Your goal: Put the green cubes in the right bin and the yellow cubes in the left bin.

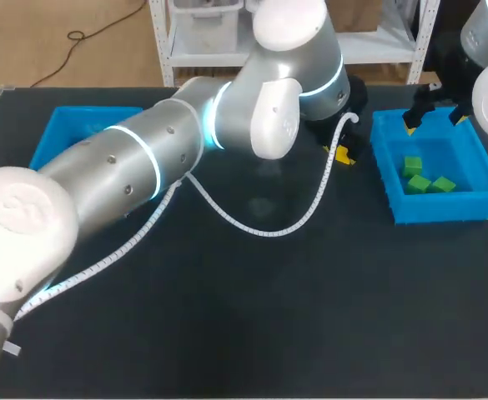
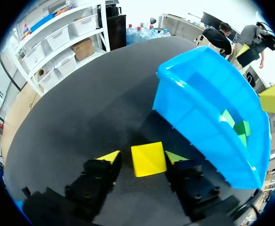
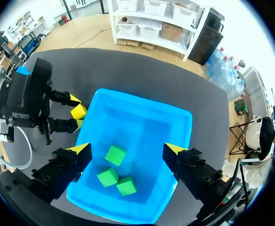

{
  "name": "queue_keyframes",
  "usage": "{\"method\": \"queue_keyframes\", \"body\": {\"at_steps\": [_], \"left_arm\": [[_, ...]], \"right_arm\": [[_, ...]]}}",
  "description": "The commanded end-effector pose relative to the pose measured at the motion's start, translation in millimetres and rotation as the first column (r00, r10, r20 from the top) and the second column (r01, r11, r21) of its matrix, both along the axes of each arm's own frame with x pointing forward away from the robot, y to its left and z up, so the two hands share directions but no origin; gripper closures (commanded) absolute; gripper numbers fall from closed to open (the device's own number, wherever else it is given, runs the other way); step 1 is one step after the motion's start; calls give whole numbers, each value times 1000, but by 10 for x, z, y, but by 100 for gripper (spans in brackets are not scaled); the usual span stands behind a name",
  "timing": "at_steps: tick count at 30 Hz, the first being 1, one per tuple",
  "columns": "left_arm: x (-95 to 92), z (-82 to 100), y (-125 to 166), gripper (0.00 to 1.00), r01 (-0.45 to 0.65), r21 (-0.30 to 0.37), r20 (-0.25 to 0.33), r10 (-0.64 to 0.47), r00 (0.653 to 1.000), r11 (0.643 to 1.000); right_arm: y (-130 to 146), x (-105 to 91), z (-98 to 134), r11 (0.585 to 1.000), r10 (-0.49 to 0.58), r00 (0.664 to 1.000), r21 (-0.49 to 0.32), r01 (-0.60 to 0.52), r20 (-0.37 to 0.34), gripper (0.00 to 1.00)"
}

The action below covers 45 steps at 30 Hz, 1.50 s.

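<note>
Left gripper [image 2: 142, 157] straddles yellow cube [image 2: 148, 159], seemingly ungripped.

Three green cubes [image 3: 115, 155], one yellow cube [image 2: 148, 159], two blue bins [image 1: 384, 133], two robot arms [image 1: 143, 158]

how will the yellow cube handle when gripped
The yellow cube looks rigid and flat-faced, so it probably won't roll. Small, so likely light; an uneven squeeze by the left gripper may slide it across the table.

Left arm [image 1: 127, 167] extends far rightward, left claw [image 2: 142, 156] parted low; right claw [image 3: 128, 149] hangs spread wide.
</note>
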<state>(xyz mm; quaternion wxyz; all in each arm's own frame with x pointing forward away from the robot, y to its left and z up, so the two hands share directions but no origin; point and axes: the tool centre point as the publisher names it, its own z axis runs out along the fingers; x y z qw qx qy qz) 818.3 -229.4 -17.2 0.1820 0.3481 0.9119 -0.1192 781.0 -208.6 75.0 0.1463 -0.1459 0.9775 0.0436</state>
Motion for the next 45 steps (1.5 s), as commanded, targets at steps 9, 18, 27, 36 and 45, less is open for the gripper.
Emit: {"method": "queue_keyframes", "body": {"at_steps": [9, 18, 27, 36, 45], "left_arm": [[18, 370, 456, 100, -2, -25, 109, 5, 994, 1000], [-175, 1245, 1774, 100, -140, -29, 247, 143, 958, 990], [-493, 1688, 3234, 100, -344, 16, 290, 325, 900, 939], [-859, 1792, 4311, 100, -537, 41, 275, 507, 817, 842], [-1154, 1604, 4732, 100, -615, 55, 185, 598, 780, 786]], "right_arm": [[-1, -35, 4, 1000, -4, 1000, -3, 4, 8, 0], [-1, -35, 4, 1000, -4, 1000, -3, 4, 8, 0], [-1, -35, 4, 1000, -4, 1000, -3, 4, 8, 0], [-1, -35, 4, 1000, -4, 1000, -3, 4, 8, 0], [-1, -35, 4, 1000, -4, 1000, -3, 4, 8, 0]]}}
